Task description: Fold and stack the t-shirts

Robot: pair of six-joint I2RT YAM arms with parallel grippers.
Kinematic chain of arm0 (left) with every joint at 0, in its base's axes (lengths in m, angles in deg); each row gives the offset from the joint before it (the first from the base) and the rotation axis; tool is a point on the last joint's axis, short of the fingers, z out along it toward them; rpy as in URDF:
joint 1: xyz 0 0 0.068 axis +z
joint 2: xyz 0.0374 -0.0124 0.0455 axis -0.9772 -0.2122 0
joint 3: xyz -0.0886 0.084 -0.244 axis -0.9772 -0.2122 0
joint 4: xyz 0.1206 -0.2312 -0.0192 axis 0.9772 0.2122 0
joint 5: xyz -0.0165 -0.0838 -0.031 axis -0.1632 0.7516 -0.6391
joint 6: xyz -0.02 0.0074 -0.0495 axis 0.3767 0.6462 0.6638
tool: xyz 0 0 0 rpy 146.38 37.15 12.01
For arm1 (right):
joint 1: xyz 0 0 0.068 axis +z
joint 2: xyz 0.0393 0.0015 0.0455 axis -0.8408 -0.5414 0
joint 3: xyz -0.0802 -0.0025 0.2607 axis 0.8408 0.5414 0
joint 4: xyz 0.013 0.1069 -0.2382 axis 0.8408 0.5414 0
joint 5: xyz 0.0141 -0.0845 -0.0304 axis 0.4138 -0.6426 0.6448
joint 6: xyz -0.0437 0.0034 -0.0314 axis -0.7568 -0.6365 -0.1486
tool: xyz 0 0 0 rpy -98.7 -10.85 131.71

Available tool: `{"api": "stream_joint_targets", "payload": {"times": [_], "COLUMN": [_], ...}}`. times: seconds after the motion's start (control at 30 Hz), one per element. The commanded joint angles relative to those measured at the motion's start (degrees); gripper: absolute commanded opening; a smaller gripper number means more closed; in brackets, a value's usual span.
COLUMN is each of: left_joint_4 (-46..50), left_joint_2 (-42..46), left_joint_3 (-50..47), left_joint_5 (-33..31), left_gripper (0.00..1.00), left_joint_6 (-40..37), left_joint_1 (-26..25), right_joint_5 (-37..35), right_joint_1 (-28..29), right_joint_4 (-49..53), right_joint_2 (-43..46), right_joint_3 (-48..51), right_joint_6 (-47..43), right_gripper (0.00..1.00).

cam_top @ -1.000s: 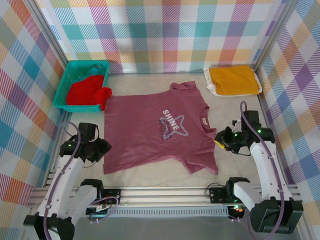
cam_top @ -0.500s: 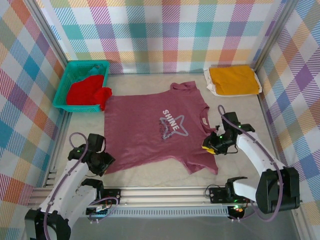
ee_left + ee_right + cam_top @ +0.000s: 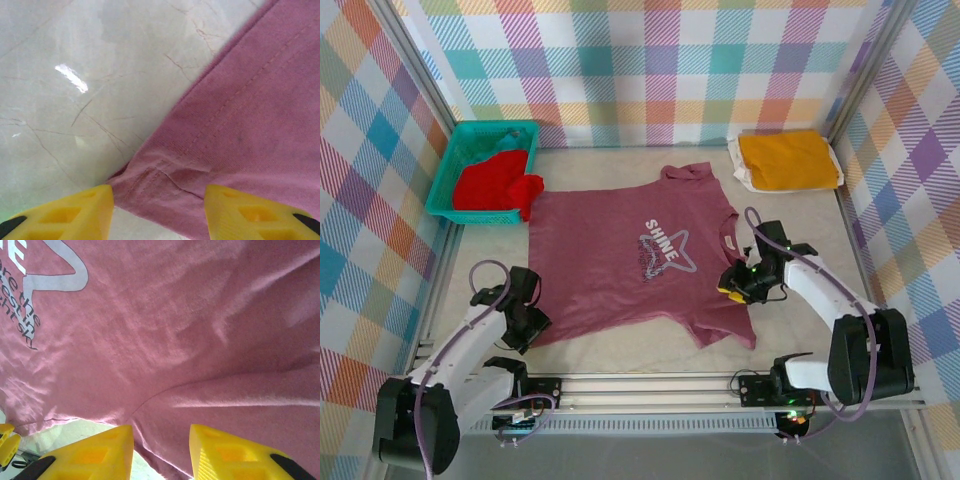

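At far left rear of the table [image 3: 620, 352], teal basket [image 3: 485, 140] holds the bright red t-shirt [image 3: 485, 185], bunched. One lobe spills over the basket's near-right corner and meets the maroon t-shirt's far-left hem corner.

Left gripper [image 3: 527, 322] is low at the maroon t-shirt's [image 3: 610, 270] near-left hem corner. In the left wrist view the left gripper [image 3: 159, 212] has its jaws part open, holding nothing. The hem corner [image 3: 150, 185] lies on the marbled tabletop between the two yellow fingers [image 3: 75, 212]. Can't tell if the pads touch the cloth.

Maroon t-shirt is centre table, flat, print up, collar toward the right. Whitish star-and-letters print [image 3: 665, 248] is readable. Near-right sleeve is wrinkled and slightly turned.

Right gripper [image 3: 732, 284] sits over the shirt's right edge, just below the collar. In the right wrist view the right gripper [image 3: 161, 452] is released too: yellow fingers [image 3: 235, 455] are apart, with a narrower gap than on the left and nothing pinched. Below them maroon cloth shows a curved fold ridge [image 3: 210, 385], and part of the print [image 3: 45, 275] is at upper left. A sliver of bare table [image 3: 85, 427] sits by the left finger.

Yellow-orange t-shirt [image 3: 788, 158] is folded at the rear right corner on a whitish layer [image 3: 740, 170], well apart from the maroon one.
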Motion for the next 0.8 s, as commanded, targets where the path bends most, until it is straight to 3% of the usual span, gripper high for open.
{"api": "stream_joint_targets", "payload": {"times": [0.0, 0.3, 0.4, 0.53, 0.67, 0.77], "left_joint_4": [0.3, -2.8, -4.4, -6.9, -7.4, -5.6], "left_joint_2": [-0.8, -4.9, -6.6, -8.2, -7.8, -6.2], "left_joint_3": [0.5, -0.1, 0.2, 0.3, 1.1, 3.0], "left_joint_5": [-2.5, -2.9, -3.1, -2.7, -3.3, -5.5], "left_gripper": [0.52, 0.52, 0.4, 0.02, 0.0, 0.0], "left_joint_6": [-0.4, -0.9, -1.8, -2.9, -3.3, -3.8], "left_joint_1": [-0.6, -0.7, -0.7, -0.7, -0.7, -0.6], "right_joint_5": [1.1, 1.1, 2.1, 2.9, 2.8, -1.7], "right_joint_1": [0.3, 0.3, 0.3, 3.3, 6.6, 6.9], "right_joint_4": [-1.2, -1.1, 1.7, 8.1, 11.5, 14.0], "right_joint_2": [-0.2, -0.2, 0.8, 2.0, 4.3, 7.0], "right_joint_3": [-1.0, 0.2, 0.7, 1.7, 4.8, 5.5], "right_joint_6": [-0.2, 0.0, 0.1, 0.6, 4.0, 6.4], "right_gripper": [0.36, 0.37, 0.39, 0.41, 0.41, 0.42]}}
